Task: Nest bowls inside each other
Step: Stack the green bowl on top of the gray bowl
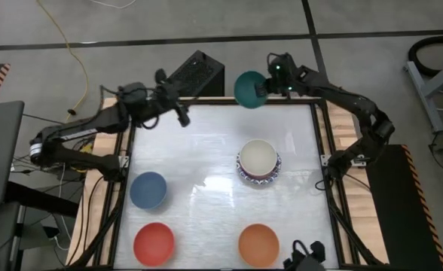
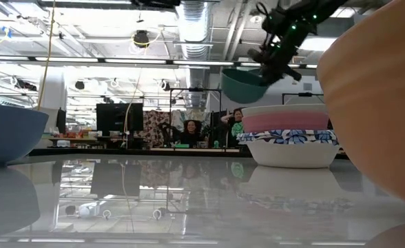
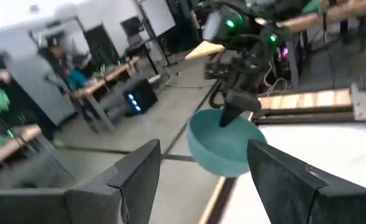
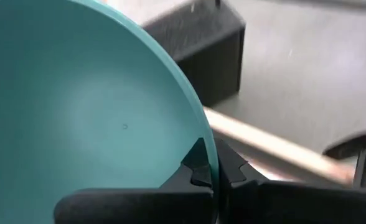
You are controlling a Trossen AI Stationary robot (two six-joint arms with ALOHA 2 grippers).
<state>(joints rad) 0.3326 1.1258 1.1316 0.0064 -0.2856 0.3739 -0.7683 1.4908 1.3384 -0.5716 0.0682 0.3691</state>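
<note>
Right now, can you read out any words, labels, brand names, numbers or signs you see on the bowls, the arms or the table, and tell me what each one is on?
No readable text in any view.
Green bowl held by the right gripper: plain, no marking.
Stacked bowls: blue-and-white pattern only, no lettering.
Blue bowl, red bowl, orange bowl: plain.
Black box beyond the table: no label legible.
Left gripper: no marking visible.

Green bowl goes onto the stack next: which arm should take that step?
Right. Its gripper is already shut on the rim of the green bowl, held in the air near the table's far edge, with the stack on its side. The left gripper hangs open and empty.
</note>
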